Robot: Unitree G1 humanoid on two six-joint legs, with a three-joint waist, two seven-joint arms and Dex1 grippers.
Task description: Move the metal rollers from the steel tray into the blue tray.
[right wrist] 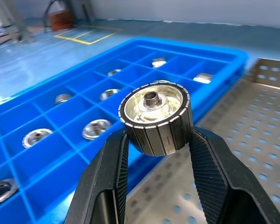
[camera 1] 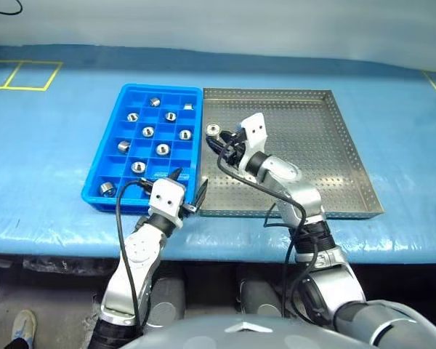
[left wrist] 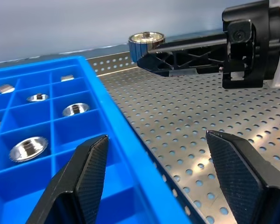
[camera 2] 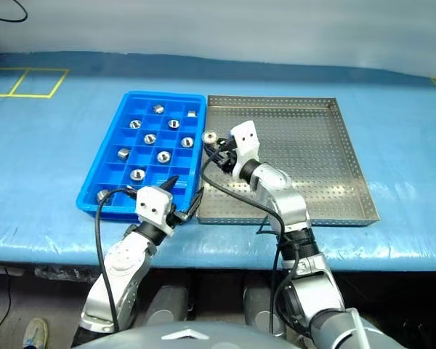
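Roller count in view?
12 shiny metal rollers: eleven in the blue plastic compartment tray, one held by the right end effector. Left end effector may hide others.

The worktop [camera 1: 51,145] is covered in a pale blue sheet. Directly on it lie the steel tray [camera 1: 327,153] and, touching that tray's left rim, the blue tray [camera 1: 109,145], both near the front edge. Beyond the blue tray, toward the far left corner, yellow tape lines [camera 1: 25,76] mark out rectangles on the sheet.
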